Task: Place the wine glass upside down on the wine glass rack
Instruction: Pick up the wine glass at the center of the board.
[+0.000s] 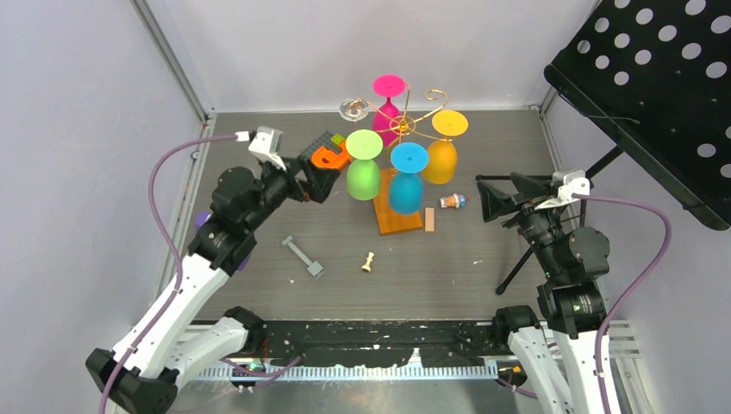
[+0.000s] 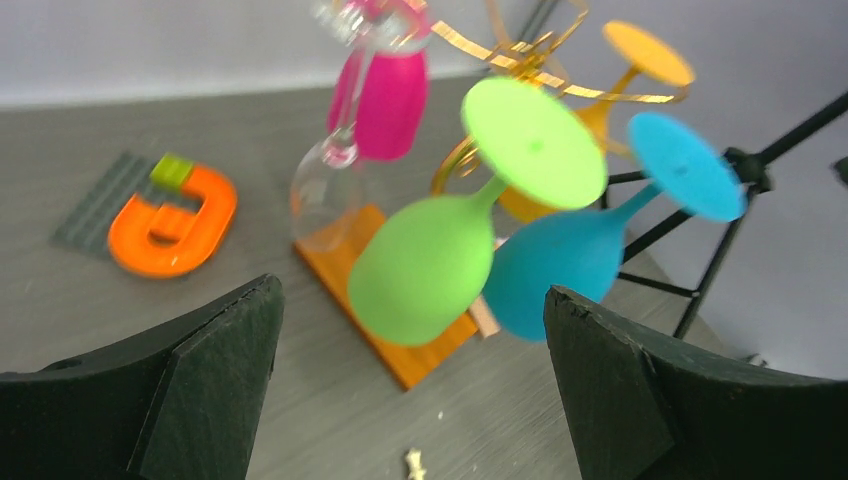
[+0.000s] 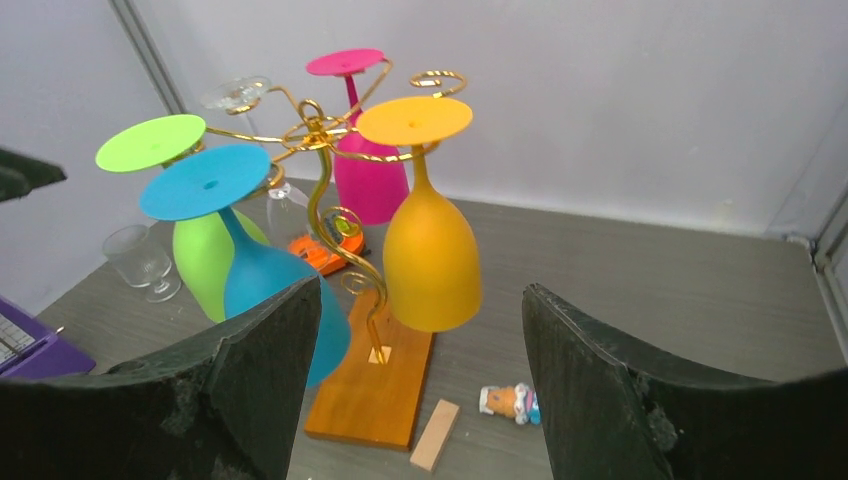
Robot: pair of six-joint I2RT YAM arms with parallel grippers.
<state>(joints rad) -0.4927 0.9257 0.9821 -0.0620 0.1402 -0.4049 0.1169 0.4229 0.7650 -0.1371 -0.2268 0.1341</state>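
One green glass (image 1: 363, 177), inverted, axis vertical

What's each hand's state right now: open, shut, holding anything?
Left hand: open, holding nothing.
Right hand: open, holding nothing.

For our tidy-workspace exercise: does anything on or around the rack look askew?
No. The green glass and blue glass hang straight, bowls apart, like the orange glass on the same rack.
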